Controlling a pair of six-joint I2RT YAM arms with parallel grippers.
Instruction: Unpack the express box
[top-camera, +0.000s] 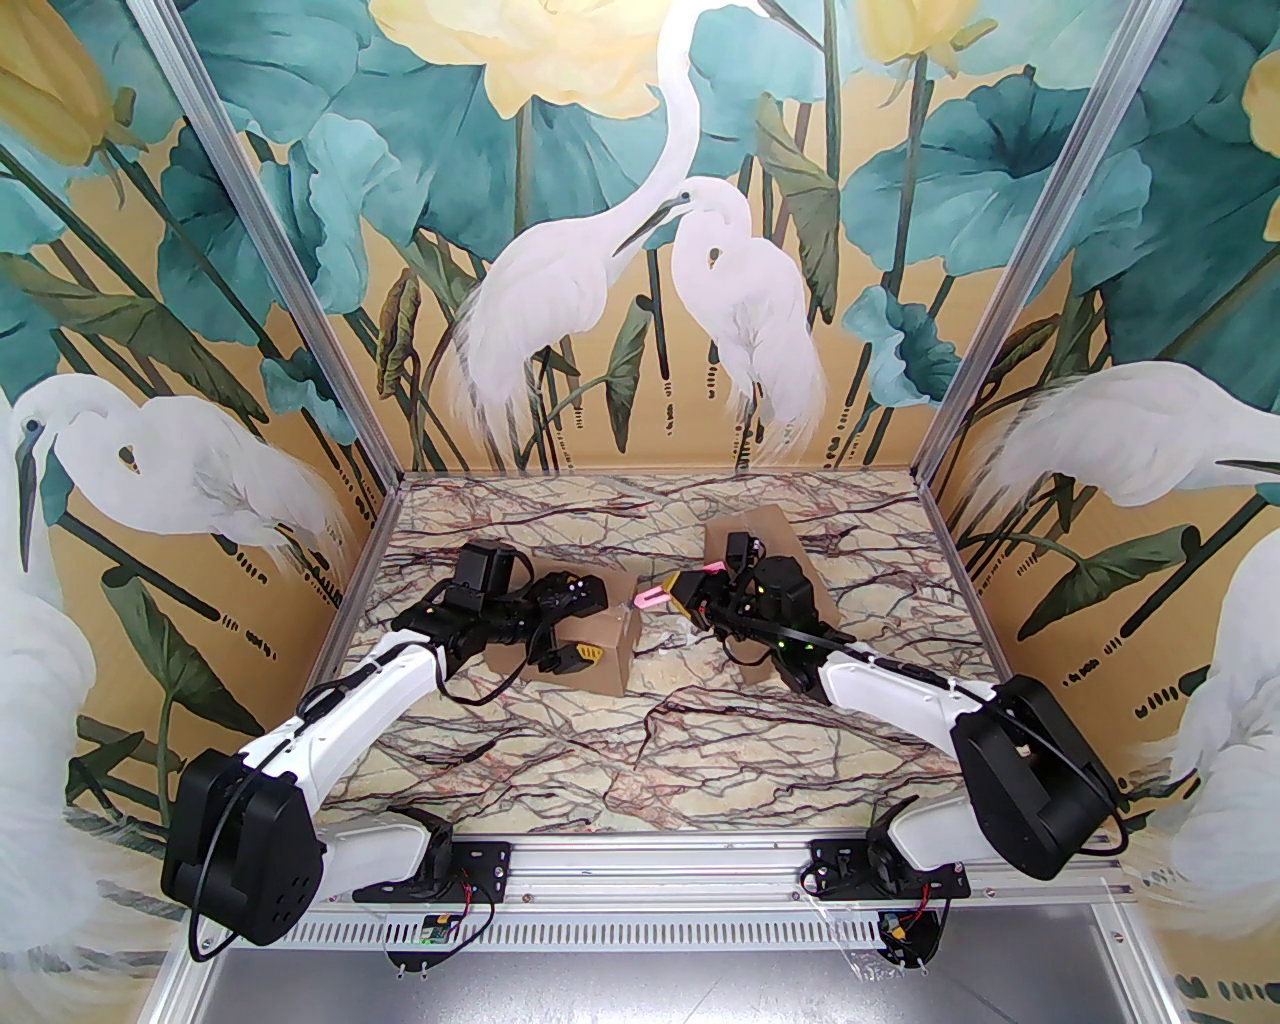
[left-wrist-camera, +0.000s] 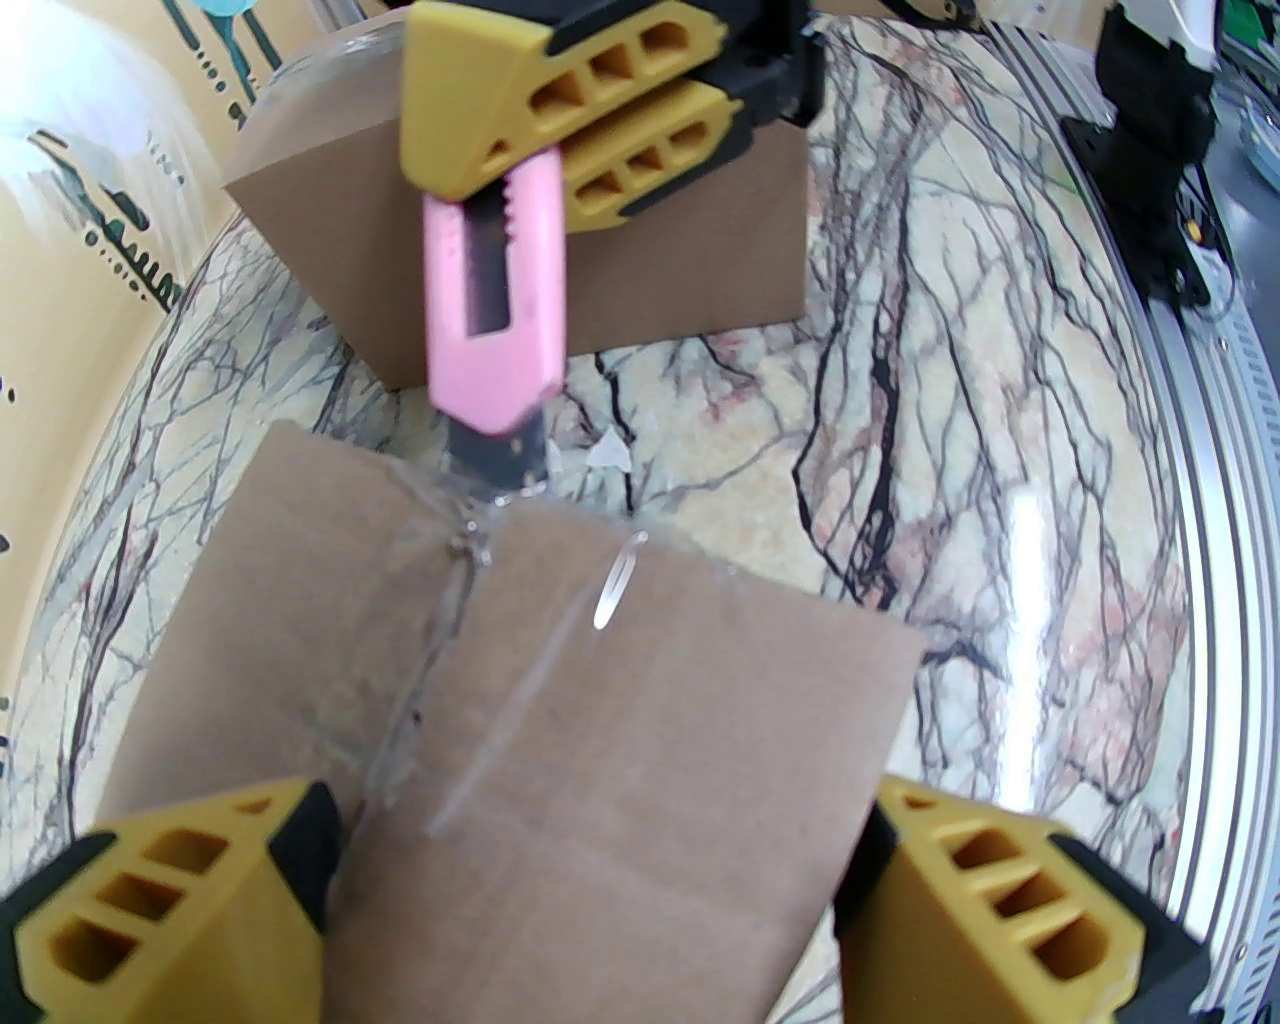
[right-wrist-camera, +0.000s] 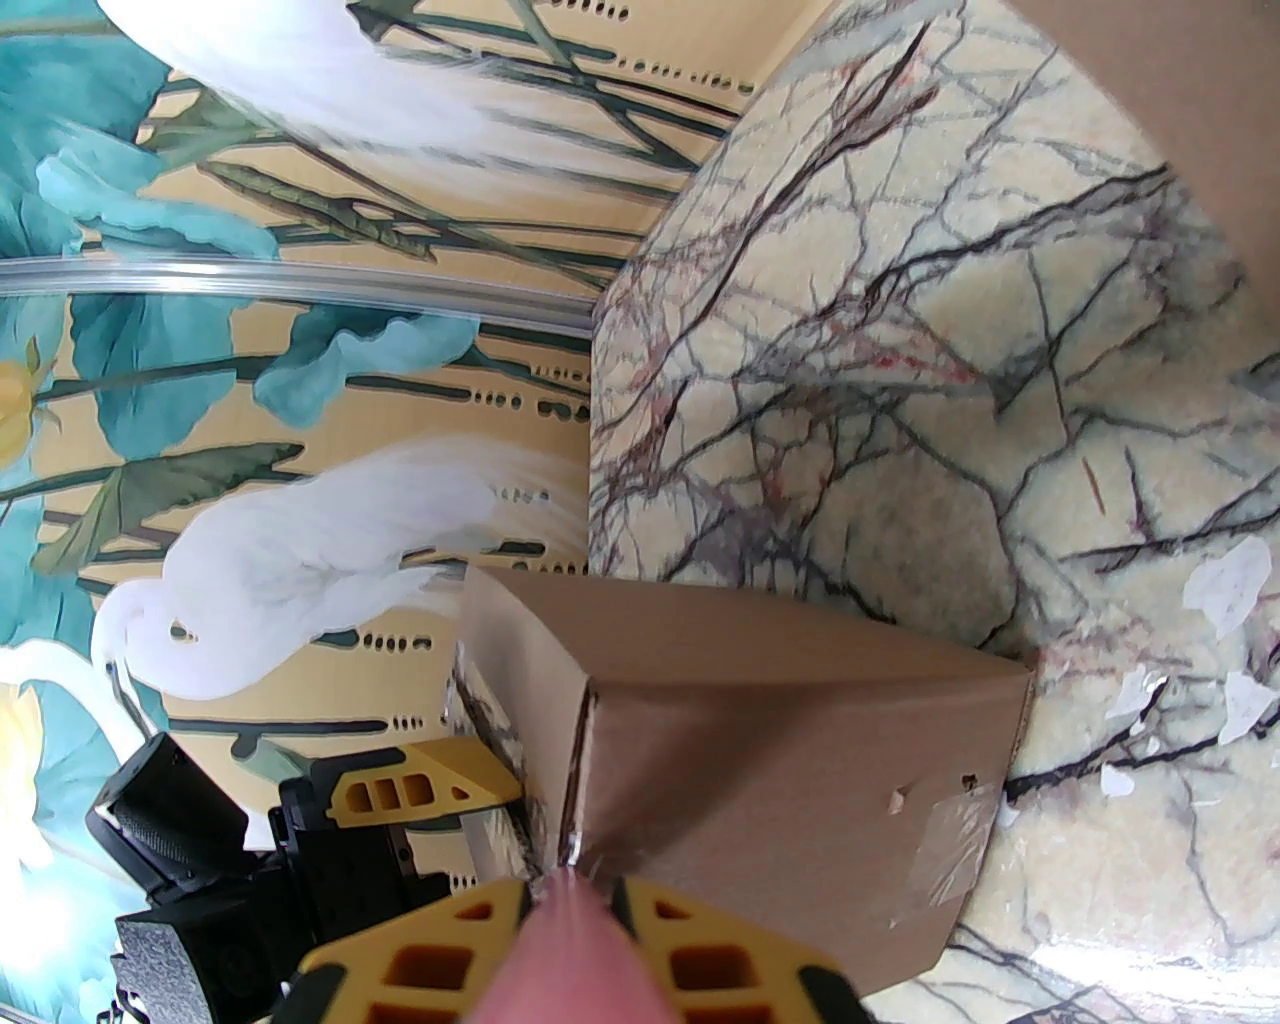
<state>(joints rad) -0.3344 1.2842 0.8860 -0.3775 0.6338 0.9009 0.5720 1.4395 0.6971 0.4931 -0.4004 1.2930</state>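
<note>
Your left arm (top-camera: 380, 690) reaches forward and inward across the table, wrist low. The left gripper (left-wrist-camera: 590, 830) has its jaws spread wide. Your right arm (top-camera: 890, 690) extends toward centre, wrist turned leftward. The right gripper (right-wrist-camera: 570, 900) is clamped on a pink utility knife (left-wrist-camera: 495, 300), aimed at the left gripper.

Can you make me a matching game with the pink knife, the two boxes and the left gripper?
Things:
1 pink knife
2 taped box
3 other box
4 left gripper

Where or how:
A jaws open, one on each side of the taped box
B knife blade at its tape seam
C held in the right gripper
D farther back, by the right arm

Pairs: 1-C, 2-B, 3-D, 4-A
</note>
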